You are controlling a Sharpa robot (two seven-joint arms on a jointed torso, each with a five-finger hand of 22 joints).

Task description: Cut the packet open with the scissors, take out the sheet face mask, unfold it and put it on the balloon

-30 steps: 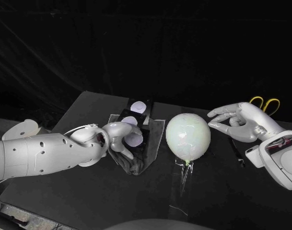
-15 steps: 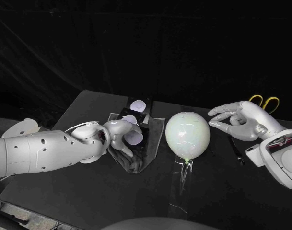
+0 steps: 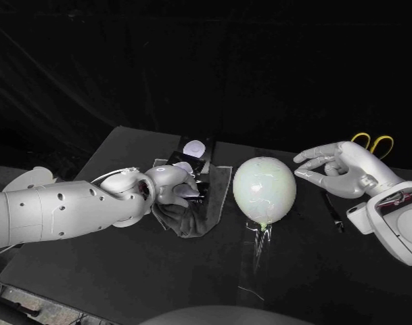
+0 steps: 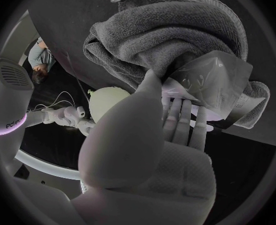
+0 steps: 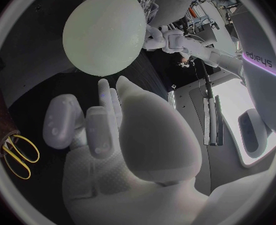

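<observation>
A clear face mask packet [image 3: 192, 157] with white patches lies on a dark grey towel [image 3: 188, 223] left of centre. My left hand [image 3: 172, 187] is on the packet [image 4: 208, 83], thumb and fingers [image 4: 180, 116] closing at its near edge. The pale green balloon [image 3: 264, 189] lies at the table's middle, knot toward me, and shows large in the right wrist view [image 5: 104, 31]. My right hand [image 3: 336, 169] hovers just right of the balloon with its fingers loosely bent and nothing in them. The yellow-handled scissors [image 3: 373, 145] lie behind that hand near the table's far right edge [image 5: 16, 155].
The towel [image 4: 164, 31] is bunched in folds under the packet. A thin string [image 3: 256, 252] trails from the balloon's knot toward the front of the black table [image 3: 118, 271]. A dark narrow strip [image 3: 337, 222] lies beside my right wrist.
My left hand has stayed over the packet and curled its fingers, covering the lower white patch. The right hand and the balloon have stayed put.
</observation>
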